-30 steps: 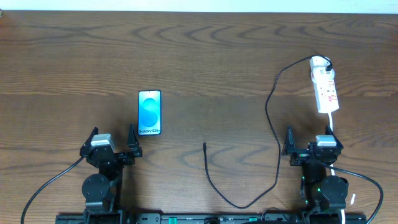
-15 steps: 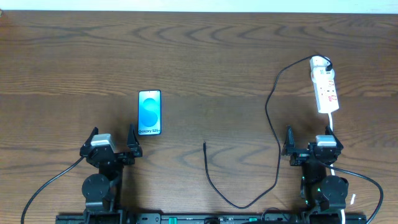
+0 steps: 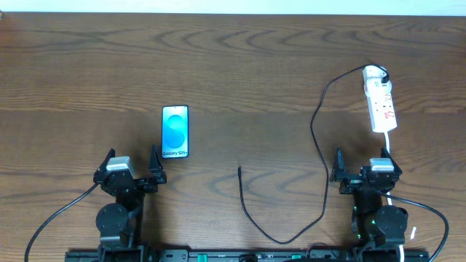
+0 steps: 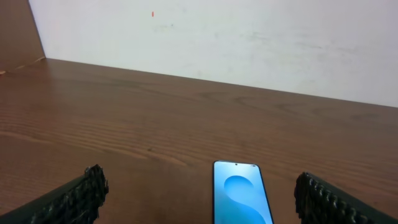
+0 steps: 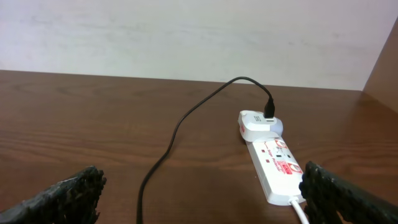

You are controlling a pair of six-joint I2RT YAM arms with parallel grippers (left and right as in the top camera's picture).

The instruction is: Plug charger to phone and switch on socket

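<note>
Wood-grain table (image 3: pixel 240 65) — matt, glossy-screened phone (image 3: pixel 175 132); white plastic socket (image 3: pixel 381 102)

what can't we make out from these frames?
Power strip switches: too small overhead, blurred in right wrist; on or off unclear.
Phone: lower end cut off by left wrist frame edge; port unseen.
Charger's plug tip: too small overhead; connector type unclear.

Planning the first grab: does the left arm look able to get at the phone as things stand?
Probably yes: the phone lies flat just ahead of the left gripper, its fingers stand open, and nothing lies between them.
</note>
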